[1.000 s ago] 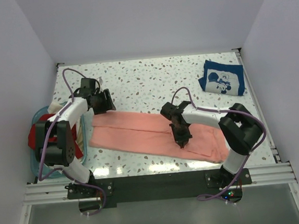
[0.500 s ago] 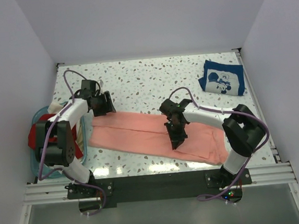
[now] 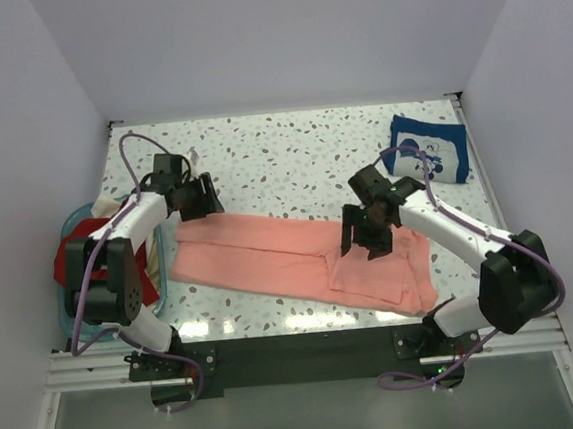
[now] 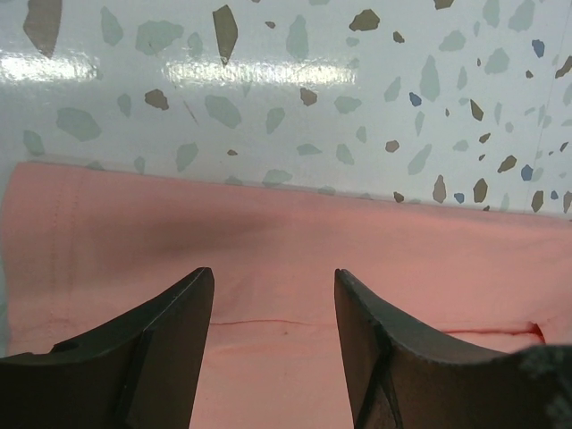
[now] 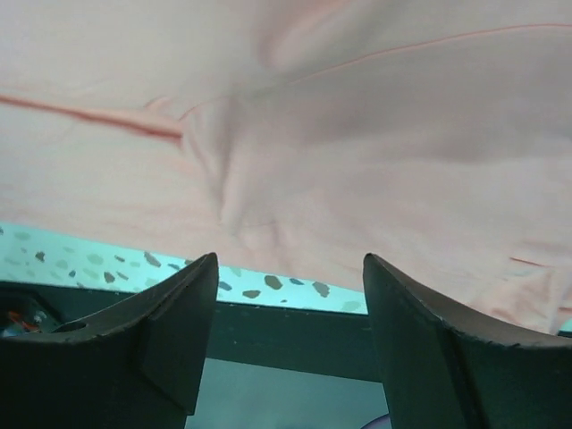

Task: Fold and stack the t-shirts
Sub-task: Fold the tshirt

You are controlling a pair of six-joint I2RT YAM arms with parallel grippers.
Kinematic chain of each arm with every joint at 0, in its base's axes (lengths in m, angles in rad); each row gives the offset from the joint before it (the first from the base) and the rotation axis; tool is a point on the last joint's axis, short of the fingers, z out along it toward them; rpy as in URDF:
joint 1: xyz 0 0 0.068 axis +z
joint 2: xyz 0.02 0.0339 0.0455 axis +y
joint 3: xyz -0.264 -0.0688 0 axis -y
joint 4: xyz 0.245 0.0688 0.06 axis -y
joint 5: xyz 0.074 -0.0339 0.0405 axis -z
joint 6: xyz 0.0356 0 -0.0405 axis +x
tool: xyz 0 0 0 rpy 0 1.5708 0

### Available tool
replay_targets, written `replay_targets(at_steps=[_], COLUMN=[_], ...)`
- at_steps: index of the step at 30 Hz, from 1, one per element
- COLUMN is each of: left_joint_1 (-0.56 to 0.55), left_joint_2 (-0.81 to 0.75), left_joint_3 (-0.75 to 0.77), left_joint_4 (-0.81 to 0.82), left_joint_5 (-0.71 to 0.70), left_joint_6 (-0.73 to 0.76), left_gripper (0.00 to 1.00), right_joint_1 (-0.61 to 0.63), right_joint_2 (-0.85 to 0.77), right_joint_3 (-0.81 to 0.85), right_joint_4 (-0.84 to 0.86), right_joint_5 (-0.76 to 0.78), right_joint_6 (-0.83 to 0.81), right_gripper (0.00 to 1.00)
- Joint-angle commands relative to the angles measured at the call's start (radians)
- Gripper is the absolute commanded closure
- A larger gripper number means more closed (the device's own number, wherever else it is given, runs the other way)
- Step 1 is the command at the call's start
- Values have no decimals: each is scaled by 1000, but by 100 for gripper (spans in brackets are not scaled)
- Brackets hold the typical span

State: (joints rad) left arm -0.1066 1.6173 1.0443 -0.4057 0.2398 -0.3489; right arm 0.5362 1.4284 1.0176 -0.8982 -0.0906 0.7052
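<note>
The salmon-pink t-shirt (image 3: 270, 256) lies as a long band across the tabletop (image 3: 292, 159), mid-fold by my judgement. Left jaws hover spread wide and empty over its far-left corner, right jaws likewise above its right part. Next calls for pinching one end and carrying it across the shirt

The table (image 3: 281, 155) is white, speckled with grey, brown and dark-blue flecks. The pink shirt (image 3: 270, 256) toward 6 o'clock is a plain salmon shade with darker seam lines. The navy shirt (image 3: 423, 149) at 2 o'clock is dark blue with a white cartoon print. At 9 o'clock the basket (image 3: 69, 221) is teal, with a dark red cloth (image 3: 67, 262) and a cream cloth (image 3: 113, 204). The left arm (image 3: 136, 216) and right arm (image 3: 448, 225) are white with black joints and purple cables (image 3: 129, 138). The left gripper (image 4: 273, 277) and right gripper (image 5: 290, 261) are black.
</note>
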Motion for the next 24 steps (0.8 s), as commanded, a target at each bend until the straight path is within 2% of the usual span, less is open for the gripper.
replay_targets(at_steps=[1, 6, 12, 17, 20, 24], left_joint_1=[-7, -8, -7, -7, -8, -8], left_joint_2=[-13, 13, 50, 46, 47, 30], left_joint_3=[-38, -79, -87, -105, -124, -199], left_joint_4=[51, 64, -41, -81, -114, -145], left_joint_5=[67, 92, -46, -69, -91, -123], left_joint_6=[-7, -15, 13, 21, 31, 27], left_gripper=[39, 39, 39, 39, 43, 44], right_joint_1=[-66, -119, -137, -139, -137, -136], right_joint_2=[-31, -2, 160, 314, 397, 500], right_joint_3=[-53, -93, -73, 28, 107, 217], right_joint_4=[-57, -41, 18, 30, 33, 38], right_joint_5=[87, 147, 192, 195, 186, 146], right_joint_6=[37, 43, 19, -32, -70, -130], right_gripper=[30, 30, 30, 30, 30, 30])
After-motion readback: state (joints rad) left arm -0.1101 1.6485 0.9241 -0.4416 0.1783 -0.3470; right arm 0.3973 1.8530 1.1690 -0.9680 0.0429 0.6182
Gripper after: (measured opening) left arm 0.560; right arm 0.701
